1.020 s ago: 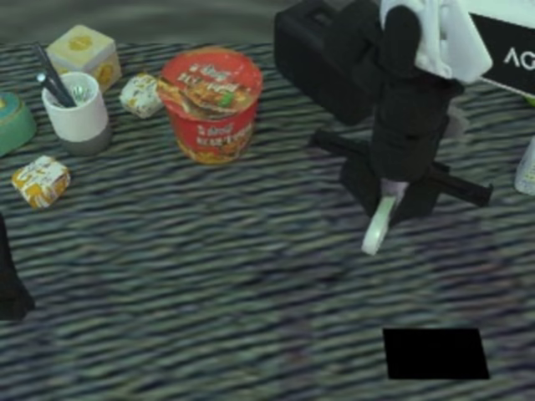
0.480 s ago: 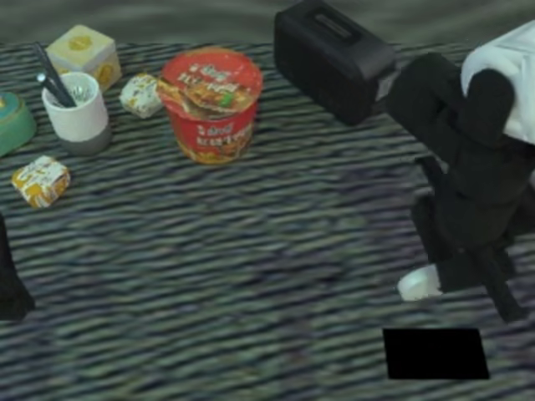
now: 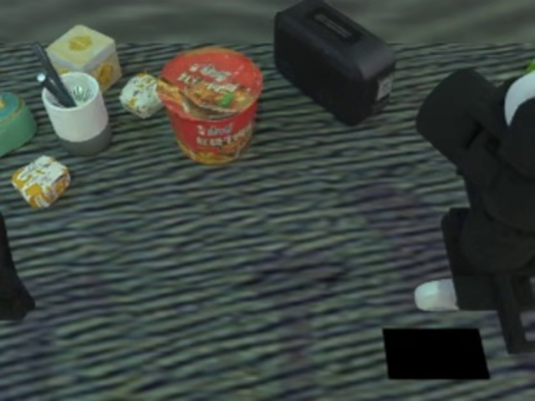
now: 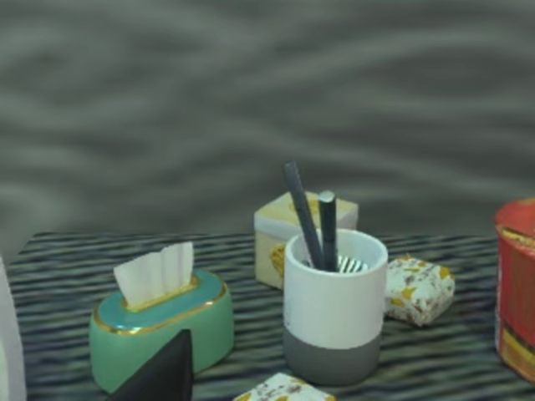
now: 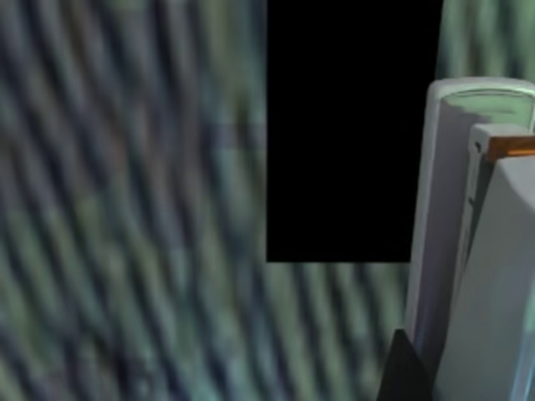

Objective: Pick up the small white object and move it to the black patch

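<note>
Carrying the slim white rounded bar, the right pincer pinches it just short of the flat black rectangular patch, probably so it can be lowered onto that. One bar, one patch. The left pincer sits parked far off across the striped counter; whether it is spread I cannot tell.

Right hand low at right edge, apparently clamped; left arm parked.
</note>
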`<state>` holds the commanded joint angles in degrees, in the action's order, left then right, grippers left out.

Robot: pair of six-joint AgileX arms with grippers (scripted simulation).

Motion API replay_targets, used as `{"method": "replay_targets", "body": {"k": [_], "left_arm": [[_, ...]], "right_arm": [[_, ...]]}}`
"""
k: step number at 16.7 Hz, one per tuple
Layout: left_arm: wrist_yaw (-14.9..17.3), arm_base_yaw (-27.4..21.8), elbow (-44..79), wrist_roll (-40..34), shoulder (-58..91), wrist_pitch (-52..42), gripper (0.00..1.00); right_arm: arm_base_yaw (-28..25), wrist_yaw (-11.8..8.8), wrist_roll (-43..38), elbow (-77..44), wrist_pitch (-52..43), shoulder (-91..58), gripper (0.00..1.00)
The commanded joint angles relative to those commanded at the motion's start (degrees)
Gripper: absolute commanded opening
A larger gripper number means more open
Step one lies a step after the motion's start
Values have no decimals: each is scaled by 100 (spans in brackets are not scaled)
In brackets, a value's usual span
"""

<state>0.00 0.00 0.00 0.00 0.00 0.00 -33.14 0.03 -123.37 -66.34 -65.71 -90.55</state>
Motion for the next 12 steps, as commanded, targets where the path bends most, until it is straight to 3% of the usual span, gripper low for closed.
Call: {"method": "replay_targets", "body": {"k": [5,12], "left_arm": [[0,0,0,0,0,0,100],[0,0,0,0,0,0,100]], "right_arm": [[8,3,17,149,211,-102,0],[-3,2,-9,1284,2085,-745,0]]}}
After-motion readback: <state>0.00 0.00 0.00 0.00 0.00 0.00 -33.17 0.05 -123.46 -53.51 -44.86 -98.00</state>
